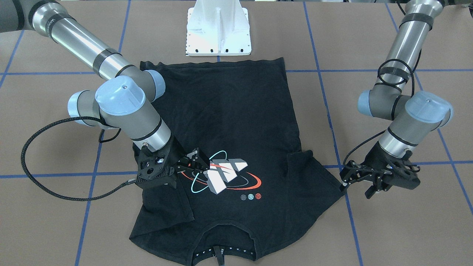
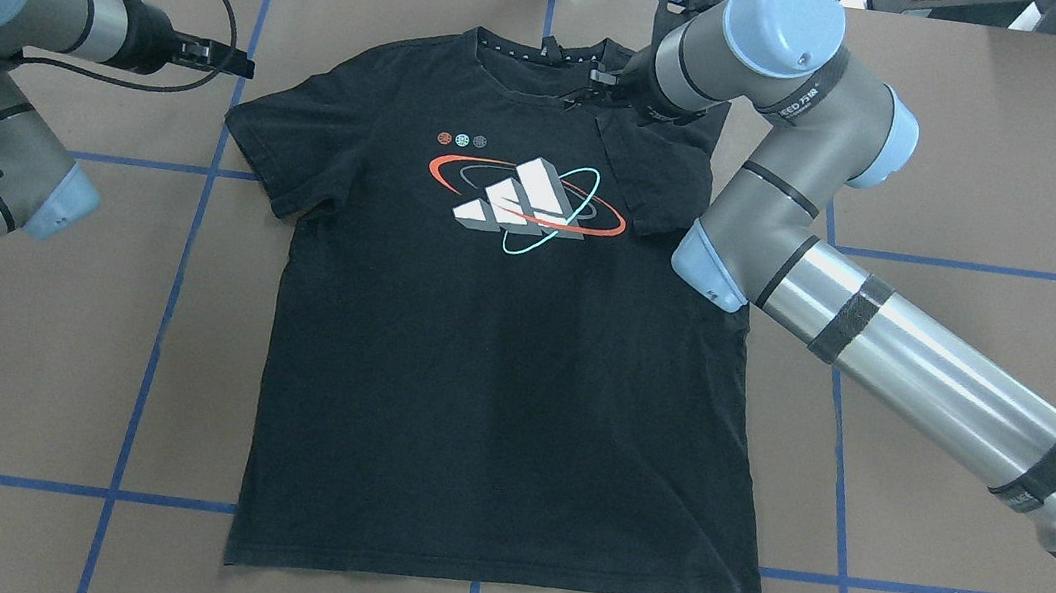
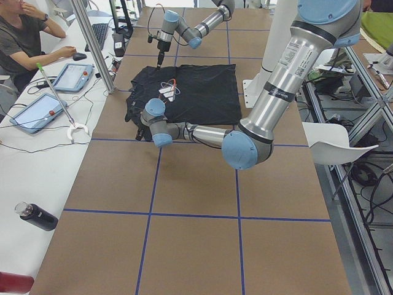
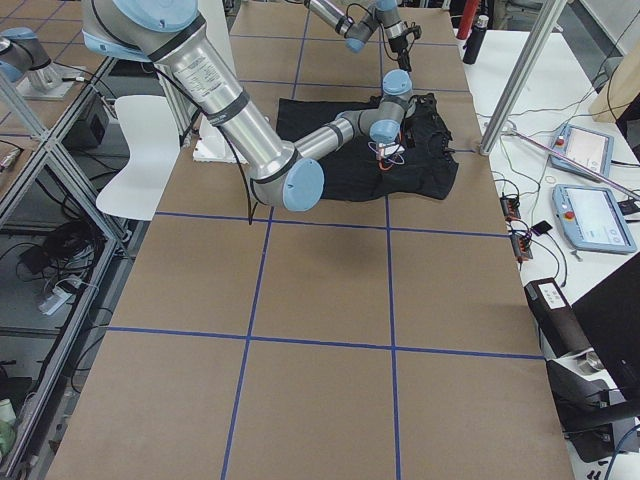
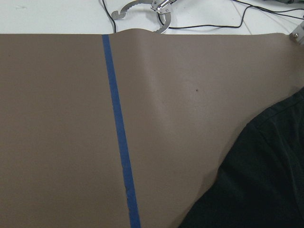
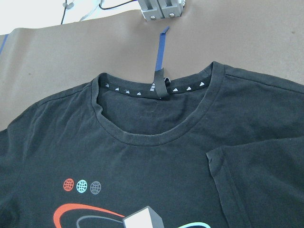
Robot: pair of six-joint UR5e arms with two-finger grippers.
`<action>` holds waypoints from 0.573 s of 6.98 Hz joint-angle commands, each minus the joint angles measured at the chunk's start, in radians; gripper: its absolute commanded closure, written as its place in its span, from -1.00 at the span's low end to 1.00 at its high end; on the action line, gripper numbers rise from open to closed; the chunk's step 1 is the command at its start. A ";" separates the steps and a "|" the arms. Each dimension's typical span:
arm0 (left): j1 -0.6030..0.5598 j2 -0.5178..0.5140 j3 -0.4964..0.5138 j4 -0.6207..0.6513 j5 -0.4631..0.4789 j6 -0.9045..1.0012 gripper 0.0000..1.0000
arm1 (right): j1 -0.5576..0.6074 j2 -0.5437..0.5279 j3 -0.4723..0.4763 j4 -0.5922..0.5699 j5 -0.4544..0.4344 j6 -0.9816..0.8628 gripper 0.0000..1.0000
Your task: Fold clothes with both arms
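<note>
The flat sleeve (image 1: 317, 173) of the T-shirt (image 1: 236, 111) is lying just in front of the left hand (image 1: 347, 179), well apart from the right hand (image 1: 197, 160). Both hands are standing almost fully open.

You see the T-shirt (image 2: 497, 383) from above its hem side and steeply from its collar side. End cameras view it from afar; wrist cameras sit close over collar and sleeve.

You can read little here: white lettering ending in "EED" on a black strap (image 2: 800, 88) round the right arm (image 2: 921, 375), just behind its hand (image 1: 201, 162). Print on straps farther from the hand is illegible.
</note>
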 commanded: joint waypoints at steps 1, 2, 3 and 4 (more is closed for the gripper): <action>0.043 0.000 0.017 -0.002 0.022 -0.002 -0.49 | 0.003 -0.013 0.024 -0.009 0.029 0.002 -0.99; 0.046 -0.003 0.036 -0.002 0.022 -0.002 -0.40 | 0.014 -0.016 0.025 -0.007 0.037 0.002 -0.99; 0.048 -0.021 0.065 -0.002 0.022 0.003 -0.38 | 0.029 -0.017 0.025 -0.009 0.067 0.002 -0.99; 0.046 -0.023 0.070 -0.002 0.022 0.009 -0.35 | 0.040 -0.020 0.028 -0.009 0.095 0.002 -0.99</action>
